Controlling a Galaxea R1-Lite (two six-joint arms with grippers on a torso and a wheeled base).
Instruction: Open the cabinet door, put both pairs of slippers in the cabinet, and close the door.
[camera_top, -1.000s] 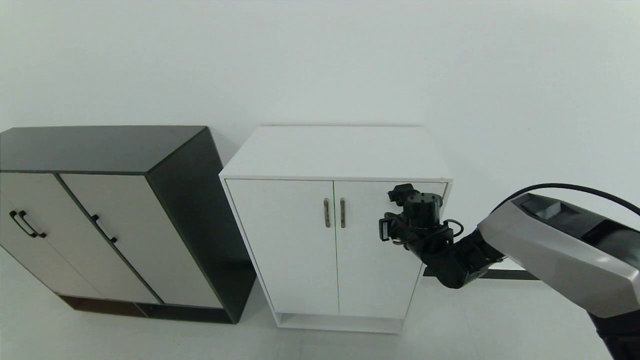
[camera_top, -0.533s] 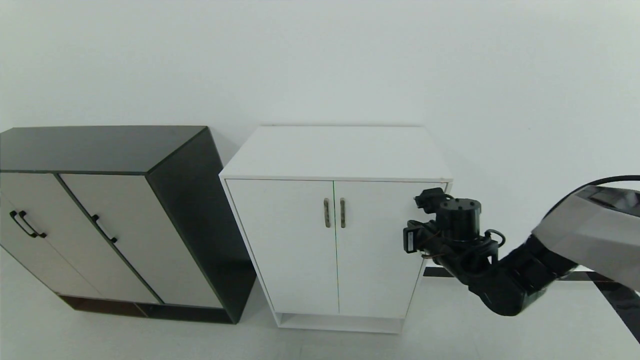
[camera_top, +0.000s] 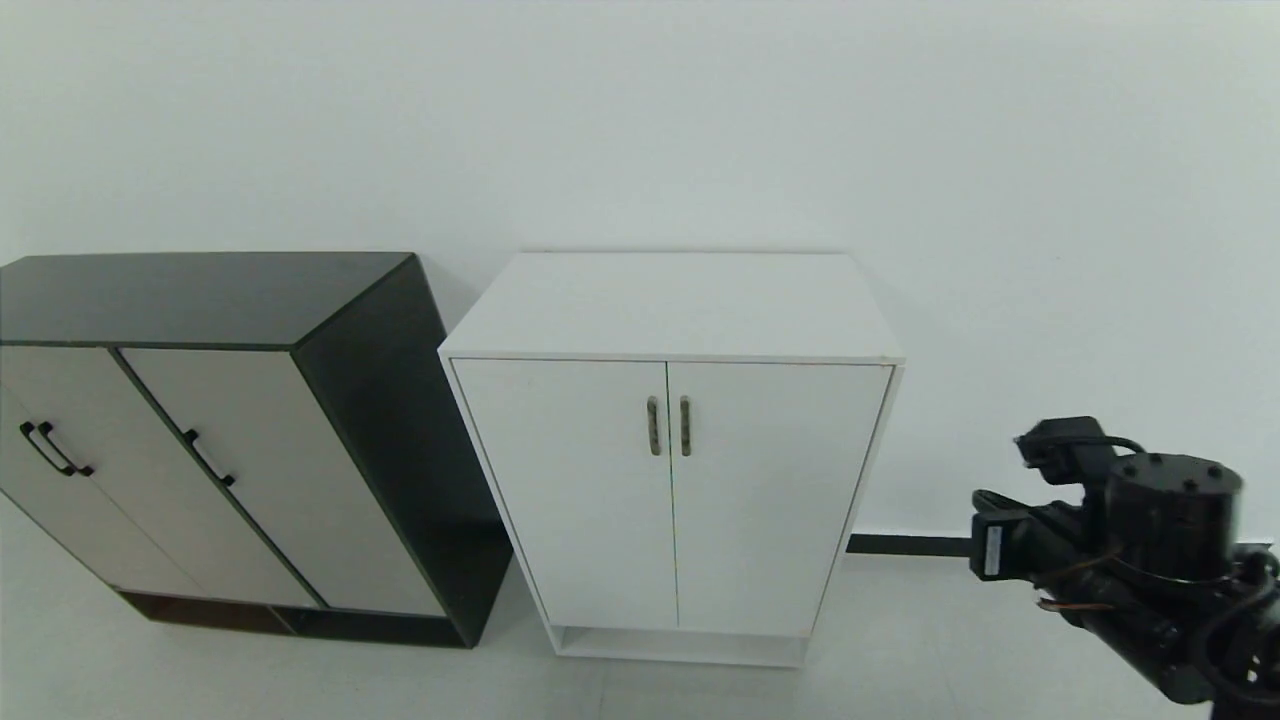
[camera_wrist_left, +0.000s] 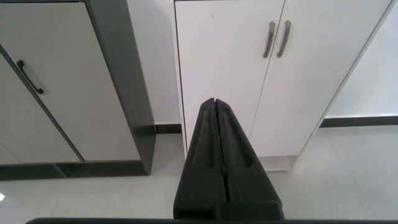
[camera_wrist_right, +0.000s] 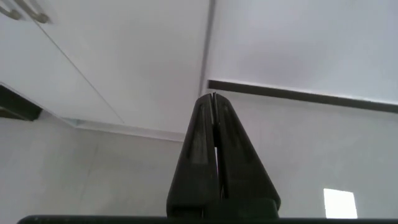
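At centre frame, the white cabinet (camera_top: 672, 300) stands with both doors (camera_top: 775, 490) shut; our right gripper (camera_wrist_right: 214, 99) hangs at its four o'clock, left gripper (camera_wrist_left: 215, 106) before it, both pinched closed, empty. We judge the doors light and rigid, best taken by the slim handles (camera_top: 685, 425).

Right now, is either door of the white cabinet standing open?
No, on the white cabinet both doors sit shut and flush, handles side by side.
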